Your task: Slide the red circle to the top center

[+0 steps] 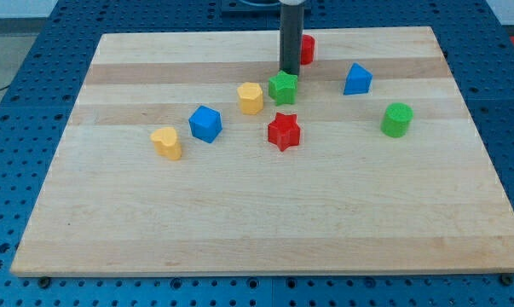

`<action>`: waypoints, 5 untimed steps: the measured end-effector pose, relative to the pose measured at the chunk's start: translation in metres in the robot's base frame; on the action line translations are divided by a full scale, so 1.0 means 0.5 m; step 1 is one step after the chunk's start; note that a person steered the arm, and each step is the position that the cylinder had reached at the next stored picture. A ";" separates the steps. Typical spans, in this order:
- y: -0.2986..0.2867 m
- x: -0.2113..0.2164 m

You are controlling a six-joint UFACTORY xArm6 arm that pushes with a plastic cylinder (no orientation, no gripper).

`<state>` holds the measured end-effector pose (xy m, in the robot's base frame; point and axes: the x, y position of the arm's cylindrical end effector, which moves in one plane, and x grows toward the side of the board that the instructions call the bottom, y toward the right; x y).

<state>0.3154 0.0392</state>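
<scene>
wooden board [265,230], green star [283,88], red star [284,130], blue cube [205,124], yellow heart [166,143]

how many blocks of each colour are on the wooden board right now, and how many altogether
Red: 2, the red circle partly behind my tip, and the red star
Green: 2, the green star and the green cylinder
Blue: 2, the blue cube and the blue triangle
Yellow: 2, the yellow hexagon and the yellow heart
Total: 8
</scene>
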 end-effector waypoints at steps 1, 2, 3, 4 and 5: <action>0.061 0.022; 0.127 -0.018; 0.134 -0.066; 0.102 -0.096; 0.062 -0.120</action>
